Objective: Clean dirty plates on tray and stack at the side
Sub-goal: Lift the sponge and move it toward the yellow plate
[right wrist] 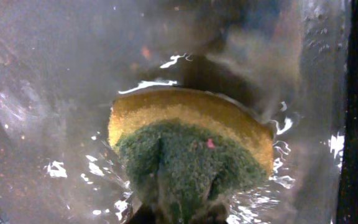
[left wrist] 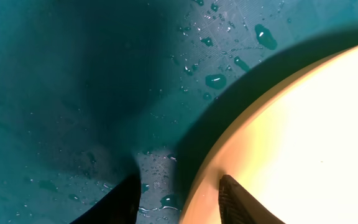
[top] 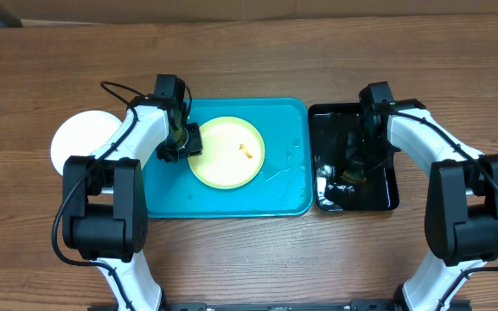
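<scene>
A pale yellow-green plate (top: 223, 164) lies on the turquoise tray (top: 162, 203) with a small orange-brown smear (top: 245, 151) near its middle. My left gripper (top: 187, 142) is at its left rim, open. In the left wrist view its jaws (left wrist: 179, 202) straddle the rim: one finger rests over the plate (left wrist: 303, 143), the other over the wet tray (left wrist: 55, 124), with a gap to the rim. A white plate (top: 72, 138) lies on the table left of the tray, partly hidden by the left arm. My right gripper (top: 353, 168) is shut on a yellow-and-green sponge (right wrist: 191, 143).
The glossy black tray (top: 392, 203) stands right of the turquoise one and holds shallow water, which ripples around the sponge (top: 348, 177). Water drops (left wrist: 216, 81) dot the turquoise tray. Both arms reach in from the near table edge.
</scene>
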